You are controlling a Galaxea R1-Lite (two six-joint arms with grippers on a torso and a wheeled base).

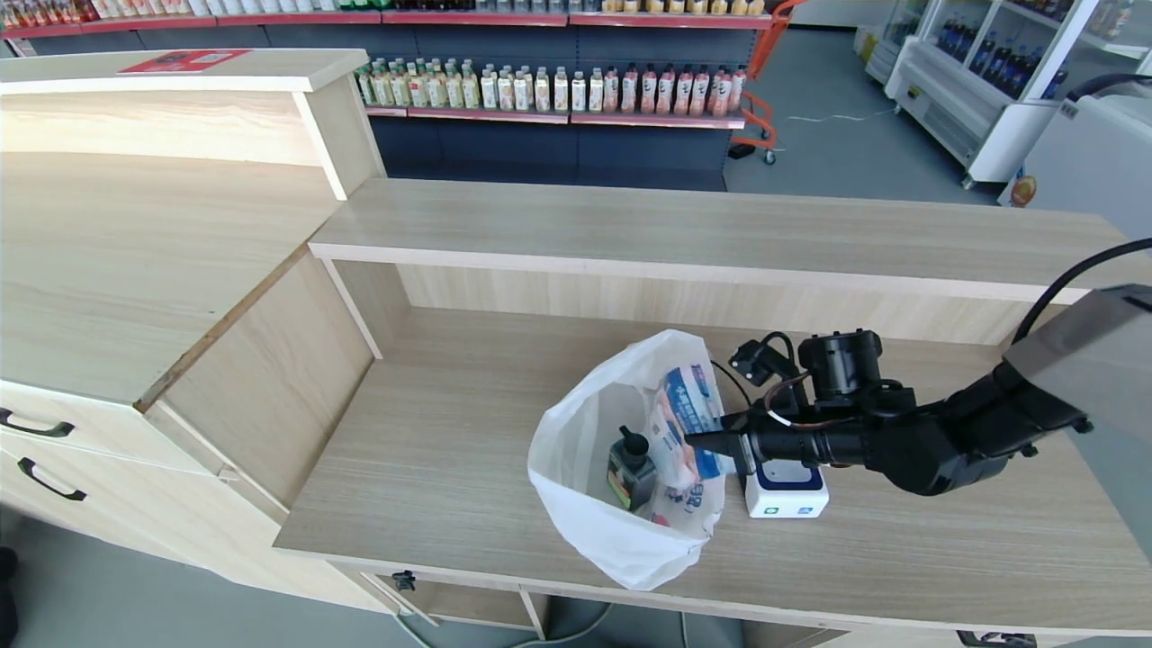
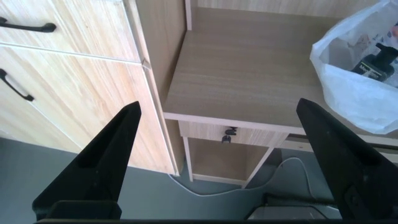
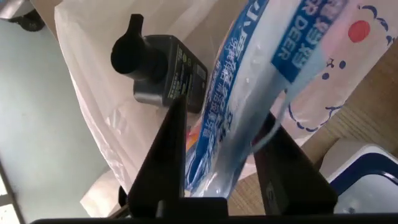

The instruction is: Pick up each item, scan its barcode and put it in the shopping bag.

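We can only half read this one: the white shopping bag stands open on the worktop, and its wall hides the lower end of the blue-and-pink packet but little of the dark bottle beside it. The white scanner, just beside the bag, is partly covered by the right arm's wrist. That arm comes in from the right, forearm near level, and the right gripper points across the bag's mouth, opening around the packet, which leans tilted in the opening. The left gripper sits off the worktop's near edge by the drawer fronts, its two sides wide apart, holding nothing; there the bag is cut off at the edge.
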